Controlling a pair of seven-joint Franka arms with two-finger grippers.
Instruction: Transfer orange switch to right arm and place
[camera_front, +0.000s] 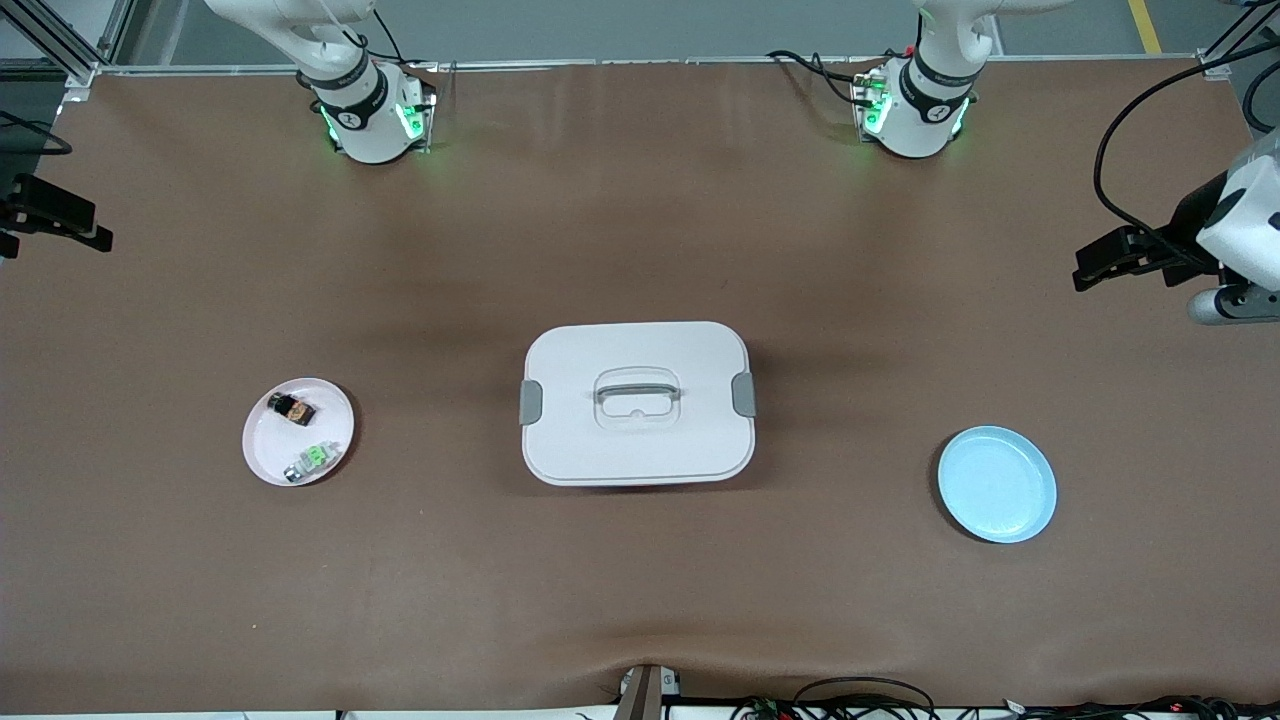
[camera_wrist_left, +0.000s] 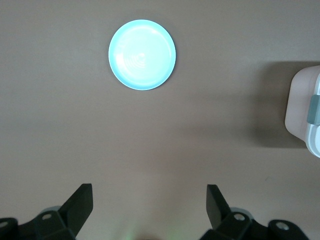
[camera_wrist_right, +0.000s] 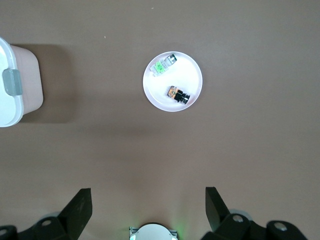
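The orange switch (camera_front: 292, 408) (camera_wrist_right: 178, 94), a tiny black block with an orange top, lies on a small pink-white plate (camera_front: 268, 445) (camera_wrist_right: 192, 75) toward the right arm's end of the table. My right gripper (camera_front: 85, 225) (camera_wrist_right: 148, 195) hangs open and empty over bare table at that end. My left gripper (camera_front: 1090, 265) (camera_wrist_left: 150, 192) is open and empty too, over bare table at the left arm's end. Both arms are well apart from the switch.
A grey-white part with a green top (camera_front: 314, 458) (camera_wrist_right: 162, 65) shares the plate with the switch. A white lidded box (camera_front: 637, 402) with a handle stands mid-table. An empty light blue plate (camera_front: 997, 484) (camera_wrist_left: 142, 55) lies toward the left arm's end.
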